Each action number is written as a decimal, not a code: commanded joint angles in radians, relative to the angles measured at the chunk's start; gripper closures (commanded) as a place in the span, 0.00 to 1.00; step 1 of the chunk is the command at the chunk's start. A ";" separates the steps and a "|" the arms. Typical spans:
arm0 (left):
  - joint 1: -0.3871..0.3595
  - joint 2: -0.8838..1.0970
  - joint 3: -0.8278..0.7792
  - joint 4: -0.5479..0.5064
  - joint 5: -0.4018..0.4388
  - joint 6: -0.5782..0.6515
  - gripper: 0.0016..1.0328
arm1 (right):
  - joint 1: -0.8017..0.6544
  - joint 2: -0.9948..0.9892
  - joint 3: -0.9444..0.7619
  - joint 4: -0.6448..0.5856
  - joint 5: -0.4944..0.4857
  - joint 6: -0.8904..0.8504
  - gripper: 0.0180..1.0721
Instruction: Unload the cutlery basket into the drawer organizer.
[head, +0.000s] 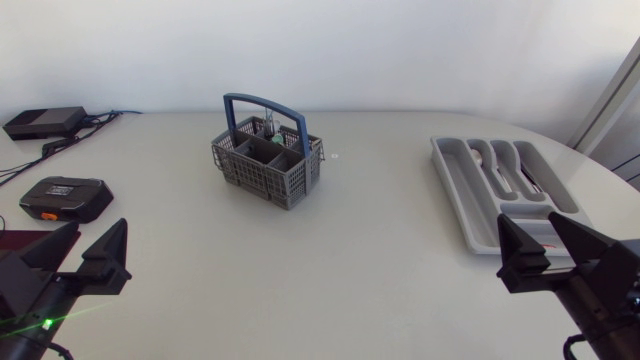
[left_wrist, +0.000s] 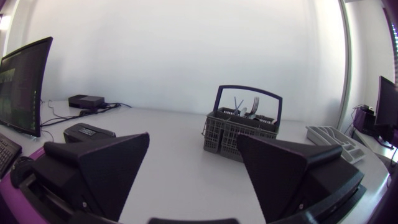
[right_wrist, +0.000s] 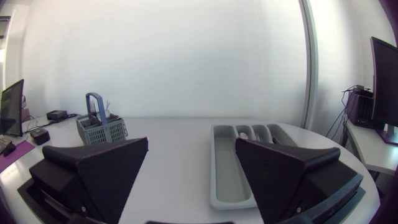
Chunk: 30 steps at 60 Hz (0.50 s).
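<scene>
White counter (head: 380, 250) lies under my left pincer (left_wrist: 193, 137) and right pincer (right_wrist: 191, 141), both spread apart, holding nothing. Ahead of the left stands the basket (head: 265, 160) with forks (left_wrist: 255, 103) inside; ahead of the right lies the tray (head: 500, 190).

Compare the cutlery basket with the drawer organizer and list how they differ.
The basket is tall, with perforated dark grey walls and a blue arched handle; the organizer is low, solid-walled, pale grey, with no handle. A fork stands upright in the basket; spoons lie flat in the organizer. Both are divided into compartments.
</scene>
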 joint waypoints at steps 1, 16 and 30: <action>-0.004 0.026 0.068 0.005 0.000 -0.004 0.04 | 0.018 0.095 0.068 0.034 0.010 0.024 0.04; -0.038 0.342 0.231 0.066 0.001 -0.062 0.05 | 0.110 0.385 0.204 0.130 0.037 0.024 0.04; -0.043 0.710 0.392 0.063 -0.002 -0.099 0.06 | 0.165 0.785 0.376 0.172 0.043 0.035 0.04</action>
